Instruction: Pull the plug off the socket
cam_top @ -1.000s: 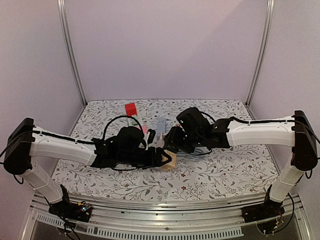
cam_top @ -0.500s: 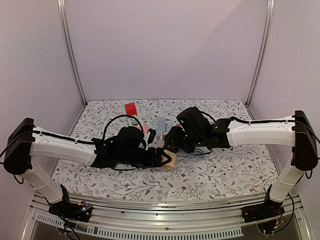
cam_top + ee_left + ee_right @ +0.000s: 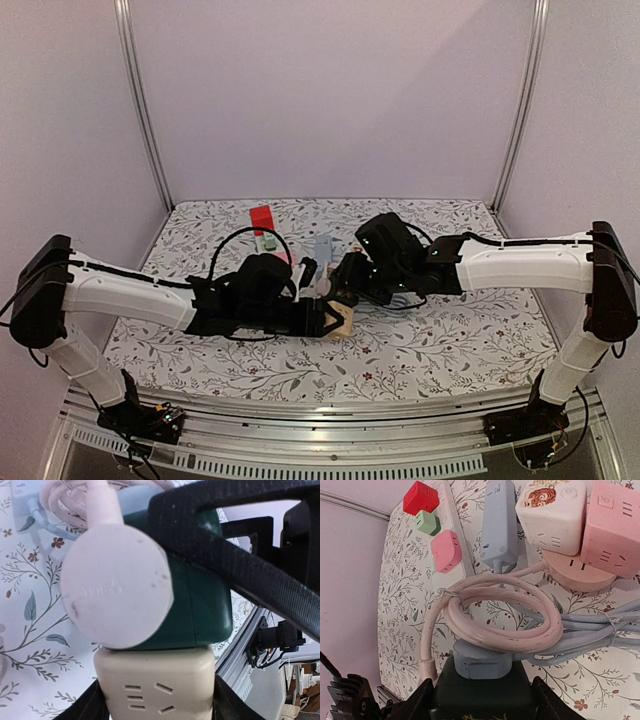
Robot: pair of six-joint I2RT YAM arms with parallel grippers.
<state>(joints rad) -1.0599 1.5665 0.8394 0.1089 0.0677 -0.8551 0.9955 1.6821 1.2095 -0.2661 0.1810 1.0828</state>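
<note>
The dark green plastic plug cube point(image 3: 200, 610) sat flush against one face of the beige plastic socket cube point(image 3: 157, 690). A round pale pink plug point(image 3: 117, 585) sat on the green cube's side, and a light blue plug point(image 3: 482, 662) under a coiled pink cord point(image 3: 495, 615) sat on its end. The pair was held near the middle of the floral tabletop point(image 3: 450, 350). The left gripper point(image 3: 157, 702) had its fingers clamped on the beige cube's sides, and the right gripper point(image 3: 480, 700) had its fingers clamped on the green cube.
</note>
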